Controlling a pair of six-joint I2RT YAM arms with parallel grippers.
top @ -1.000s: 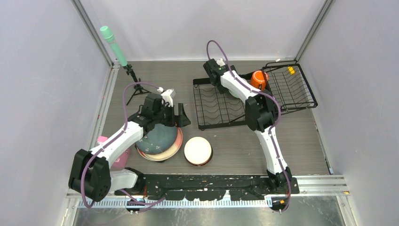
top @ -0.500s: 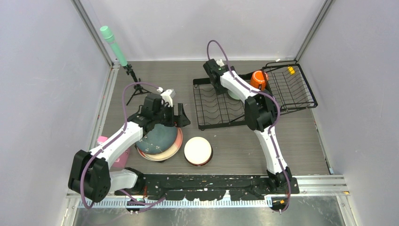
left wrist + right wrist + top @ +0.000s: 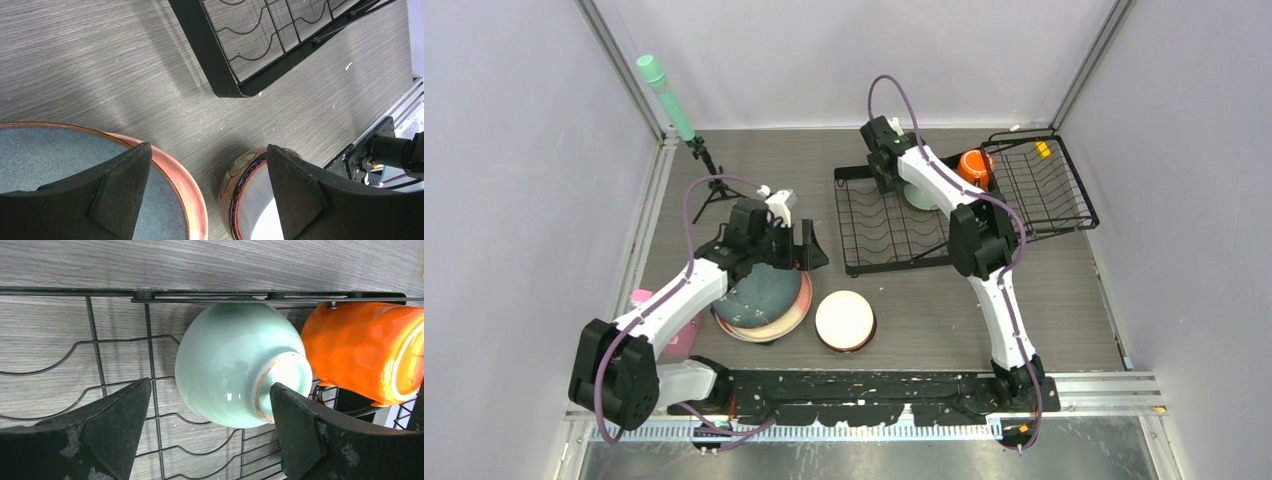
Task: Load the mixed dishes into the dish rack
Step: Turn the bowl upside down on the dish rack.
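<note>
The dish rack [image 3: 879,235] lies at the back right, a flat section joined to a basket [image 3: 1049,190]. A mint-green bowl [image 3: 235,365] rests tilted, foot up, in the flat section beside an orange mug [image 3: 360,352], which lies on its side. My right gripper [image 3: 210,390] is open astride that bowl, its left finger well clear of it. My left gripper [image 3: 209,150] hangs open over bare table, holding nothing. Under it a dark teal plate [image 3: 50,155] sits on a pink plate [image 3: 177,177], next to a white bowl nested in a brown bowl [image 3: 250,192].
A mint-green cylinder on a black tripod [image 3: 669,95] stands at the back left. A small pink cup [image 3: 642,298] shows beside the left arm. Small yellow pieces [image 3: 1044,150] sit in the basket. Walls close in on three sides.
The right gripper's jaws have widened and its wrist has shifted slightly, so the mint-green bowl now shows in the rack from above. The left arm has not moved.
</note>
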